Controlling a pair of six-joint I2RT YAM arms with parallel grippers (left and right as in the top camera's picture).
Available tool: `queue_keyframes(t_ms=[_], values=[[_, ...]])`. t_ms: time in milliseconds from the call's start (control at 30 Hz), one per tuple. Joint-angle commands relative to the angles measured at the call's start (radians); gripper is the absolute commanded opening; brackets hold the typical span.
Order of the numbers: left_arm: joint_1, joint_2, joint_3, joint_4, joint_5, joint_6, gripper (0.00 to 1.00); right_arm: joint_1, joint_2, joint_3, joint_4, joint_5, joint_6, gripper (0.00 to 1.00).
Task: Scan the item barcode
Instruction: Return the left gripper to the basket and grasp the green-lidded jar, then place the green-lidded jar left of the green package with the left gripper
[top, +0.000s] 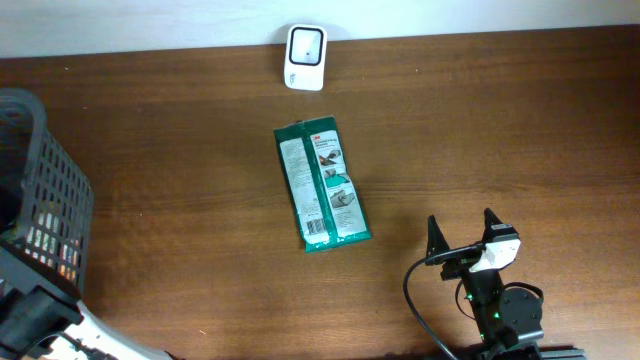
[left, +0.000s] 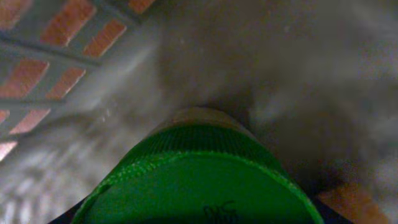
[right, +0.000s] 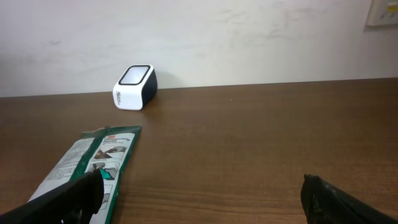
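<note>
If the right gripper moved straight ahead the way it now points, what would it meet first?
Probably nothing before the wall: the right gripper faces bare table all the way there. The green packet and the white scanner lie off to its left.

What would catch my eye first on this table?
A green packet lies flat in the middle of the table, with a small white scanner beyond it at the far edge. A dark basket stands at the left, and the left wrist view is filled by a green lid seen up close. The right gripper stands open at the near right.
</note>
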Motion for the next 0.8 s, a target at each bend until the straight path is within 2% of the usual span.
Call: queue_keyframes(t_ms=[0,133,233,333,400,533,633,767], values=[[0.005,-0.103,0.054,-0.016,0.055,-0.025,0.52,0.004,-0.006,-0.005,-0.007,0.002,-0.004,0.98],[-0.007,-0.265,0.116,-0.016,0.164,-0.119,0.52,0.004,-0.006,-0.005,-0.007,0.002,-0.004,0.98],[-0.041,-0.415,0.139,-0.010,0.172,-0.182,0.52,0.004,-0.006,-0.005,-0.007,0.002,-0.004,0.98],[-0.104,-0.558,0.139,0.000,0.199,-0.193,0.52,0.004,-0.006,-0.005,-0.007,0.002,-0.004,0.98],[-0.184,-0.656,0.139,0.006,0.205,-0.200,0.52,0.004,-0.006,-0.005,-0.007,0.002,-0.004,0.98],[-0.380,-0.742,0.139,-0.029,0.205,-0.200,0.53,0.004,-0.006,-0.005,-0.007,0.002,-0.004,0.98],[-0.549,-0.737,0.139,-0.115,0.204,-0.199,0.57,0.004,-0.006,-0.005,-0.007,0.002,-0.004,0.98],[-0.723,-0.676,0.138,-0.273,0.204,-0.199,0.56,0.004,-0.006,-0.005,-0.007,0.002,-0.004,0.98]])
